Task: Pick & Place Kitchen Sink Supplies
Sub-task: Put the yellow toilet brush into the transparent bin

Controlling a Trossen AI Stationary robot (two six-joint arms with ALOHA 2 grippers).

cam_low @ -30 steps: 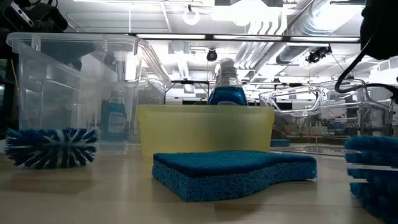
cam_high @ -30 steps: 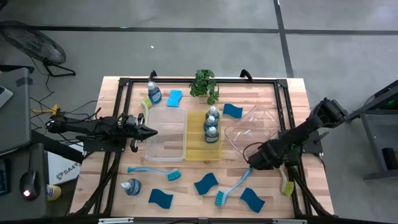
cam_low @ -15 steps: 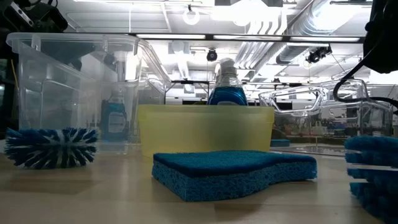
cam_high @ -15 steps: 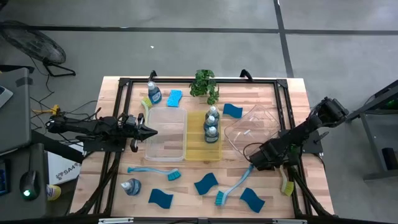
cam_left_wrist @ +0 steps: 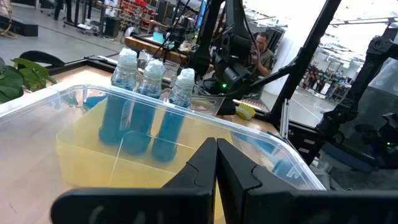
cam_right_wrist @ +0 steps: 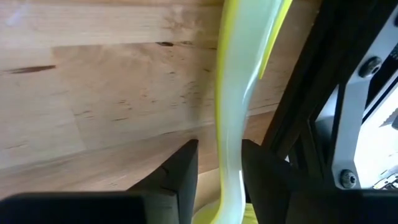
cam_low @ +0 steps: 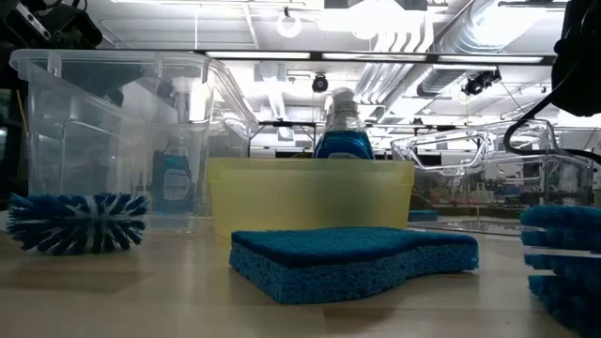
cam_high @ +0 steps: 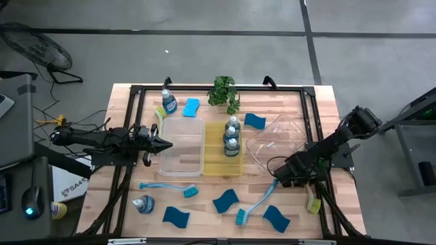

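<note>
A yellow-green dish brush [cam_high: 313, 201] lies on the wood near the table's right edge, close to the dark frame rail. My right gripper [cam_right_wrist: 219, 149] slants down over it, open, one finger on each side of the brush's pale handle [cam_right_wrist: 231, 93]; a strip of wood shows between one finger and the handle. My left gripper [cam_high: 165, 143] waits shut and level at the left end of the clear tray [cam_high: 184, 129]. Three blue soap bottles [cam_high: 231, 136] stand in the yellow tray [cam_high: 214, 163].
A blue brush [cam_high: 255, 204] and blue sponges [cam_high: 225, 201] [cam_high: 276, 218] lie near the front edge. Another blue brush [cam_high: 170, 187] and a bottle [cam_high: 144, 203] lie at front left. A tilted clear tray [cam_high: 276, 143] stands beside my right arm. A potted plant [cam_high: 225, 92] is at the back.
My right gripper has sunk a little toward the yellow-green brush. The brush has stayed in place on the table.
</note>
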